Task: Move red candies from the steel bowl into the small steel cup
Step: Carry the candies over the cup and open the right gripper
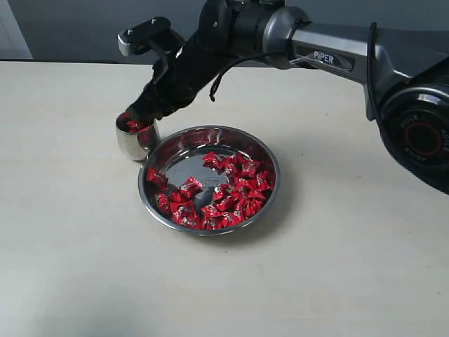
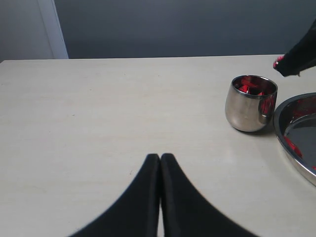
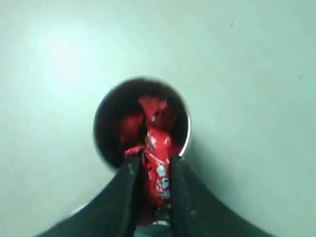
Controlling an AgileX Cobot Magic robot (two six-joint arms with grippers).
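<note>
Left gripper [image 2: 160,158]: pressed together, parked aside, clear of the work.
Steel bowl [image 1: 179,160]: nearest me, holding most red candies [image 1: 231,193].
Small steel cup [image 1: 133,145]: just beyond its rim, partly filled.
Right gripper [image 3: 154,165]: pinching one candy [image 3: 157,145] over the cup's mouth, ready to drop, I judge.

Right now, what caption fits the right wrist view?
Right gripper holds a red candy over the small steel cup.

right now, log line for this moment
right gripper: shut on red candy, over small steel cup | left gripper: shut, empty | steel bowl: red candies inside
</note>
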